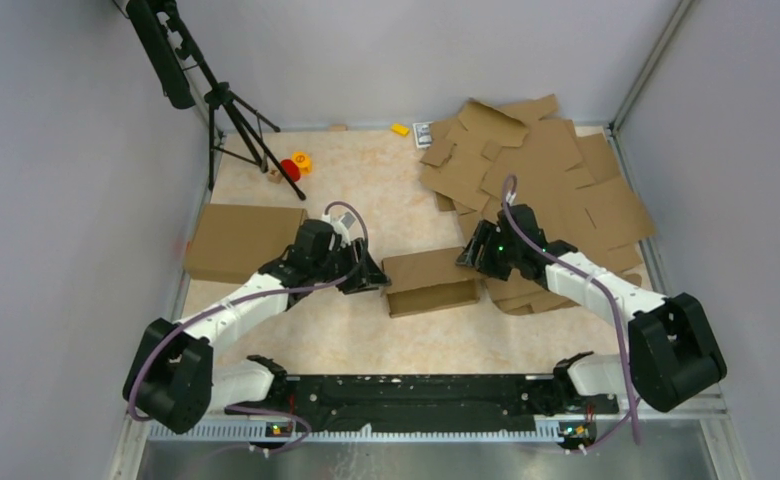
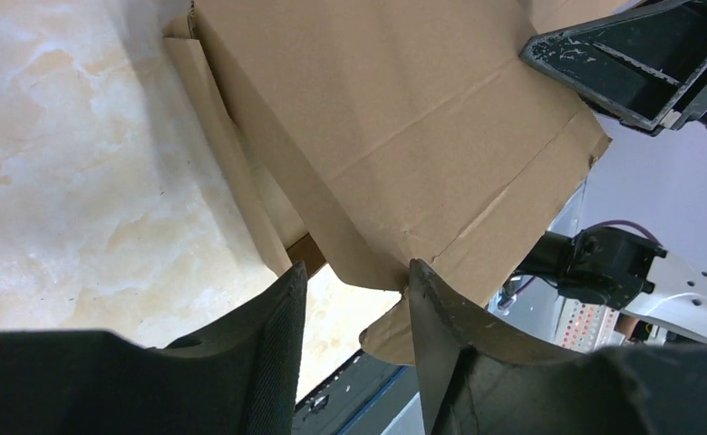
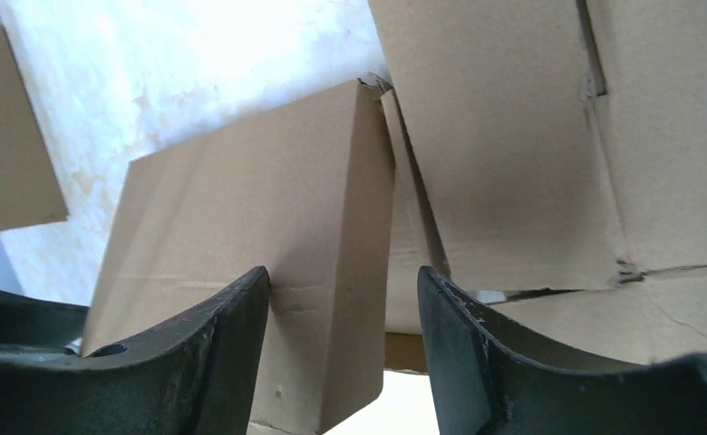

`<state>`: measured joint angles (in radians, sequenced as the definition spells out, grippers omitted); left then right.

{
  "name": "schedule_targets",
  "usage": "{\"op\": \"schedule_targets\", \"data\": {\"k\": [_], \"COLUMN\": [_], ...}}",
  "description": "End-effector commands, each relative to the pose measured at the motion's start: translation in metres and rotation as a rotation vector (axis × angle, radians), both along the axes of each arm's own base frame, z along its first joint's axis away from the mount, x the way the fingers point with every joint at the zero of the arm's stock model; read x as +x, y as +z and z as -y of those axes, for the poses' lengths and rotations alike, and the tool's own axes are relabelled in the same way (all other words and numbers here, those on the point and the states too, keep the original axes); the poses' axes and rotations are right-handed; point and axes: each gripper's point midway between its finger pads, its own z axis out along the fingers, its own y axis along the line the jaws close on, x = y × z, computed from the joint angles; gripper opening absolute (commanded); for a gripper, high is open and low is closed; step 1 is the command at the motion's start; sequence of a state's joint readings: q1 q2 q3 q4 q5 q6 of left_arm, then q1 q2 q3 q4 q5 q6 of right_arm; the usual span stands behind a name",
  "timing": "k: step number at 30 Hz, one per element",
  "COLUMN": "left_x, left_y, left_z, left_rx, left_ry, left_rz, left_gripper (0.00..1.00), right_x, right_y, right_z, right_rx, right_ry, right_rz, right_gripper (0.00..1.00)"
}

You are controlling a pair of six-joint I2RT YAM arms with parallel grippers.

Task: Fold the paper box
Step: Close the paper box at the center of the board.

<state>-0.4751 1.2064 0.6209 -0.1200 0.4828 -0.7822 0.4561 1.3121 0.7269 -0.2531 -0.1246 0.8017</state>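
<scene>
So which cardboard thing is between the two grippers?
The paper box in the middle; another box sits far left, flat sheets are piled right.

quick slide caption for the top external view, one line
The left tool and the right tool at opposite ends of the brown paper box, loose cardboard blanks piled far right

Overhead: left tool (image 1: 368,279) fingertips hidden at the paper box (image 1: 431,282) end; contact not resolvable. Right tool (image 1: 472,256) tips masked by its own body. Left wrist view: box beyond the tool cut off by top edge. Right wrist view: box portion behind the fingers (image 3: 214,362) hidden. Small items (image 1: 296,163) far beyond left tool: unidentifiable.
</scene>
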Motion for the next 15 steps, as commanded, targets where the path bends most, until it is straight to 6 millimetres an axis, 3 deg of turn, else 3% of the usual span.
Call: {"op": "schedule_targets", "data": {"k": [1,10,13,15], "left_x": [0.003,-0.008,-0.010,-0.012], "left_y": [-0.001,-0.037,-0.048,-0.054], "left_z": [0.003,0.002,-0.001,-0.002], "left_rx": [0.016,0.147,0.171,0.176], "left_ry": [-0.034,-0.065,-0.064,-0.064], "left_rz": [0.072,0.034,0.026,0.020], "left_gripper": [0.46,0.43,0.42,0.41], "right_x": [0.002,-0.010,-0.017,-0.020], "right_y": [0.010,0.005,-0.004,-0.009], "right_z": [0.006,0.013,0.015,0.011], "right_rx": [-0.067,-0.140,-0.141,-0.116], "right_ry": [0.078,0.187,0.194,0.207], "right_rz": [0.111,0.123,0.109,0.113], "right_gripper": [0.61,0.72,0.72,0.67]}}
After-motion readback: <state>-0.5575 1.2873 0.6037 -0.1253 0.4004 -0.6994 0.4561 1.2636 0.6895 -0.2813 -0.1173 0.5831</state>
